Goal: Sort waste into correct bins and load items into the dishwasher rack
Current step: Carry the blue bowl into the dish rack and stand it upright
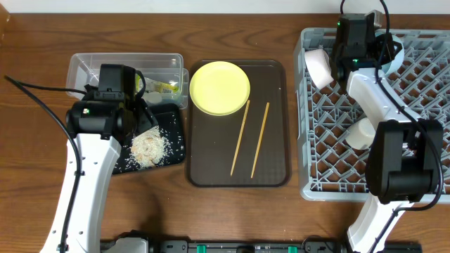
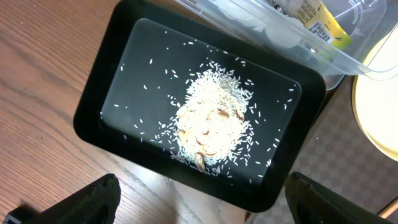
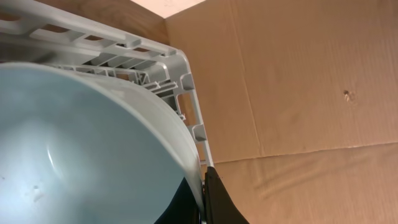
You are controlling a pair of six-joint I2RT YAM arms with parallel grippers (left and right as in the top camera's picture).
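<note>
My left gripper (image 1: 144, 116) (image 2: 205, 208) is open and empty, hovering over the near edge of the flat black tray (image 1: 174, 125) (image 2: 93, 106). The tray holds a pile of white rice scraps (image 1: 149, 147) (image 2: 211, 121). Behind it the clear tub (image 1: 84, 67) (image 2: 348, 59) holds the yellow-green wrapper (image 1: 165, 87) (image 2: 317, 22). My right gripper (image 1: 376, 53) (image 3: 202, 186) is shut on the rim of the light-blue bowl (image 3: 74, 143) at the far side of the grey rack (image 1: 422, 169) (image 3: 186, 68). The yellow plate (image 1: 219, 87) and two chopsticks (image 1: 240, 137) lie on the brown tray (image 1: 211, 169).
A pinkish-white bowl (image 1: 318, 67) stands on edge at the rack's far left. A small white cup (image 1: 362, 133) sits in the middle of the rack beside my right arm. Cardboard (image 3: 298, 93) stands beyond the rack's corner.
</note>
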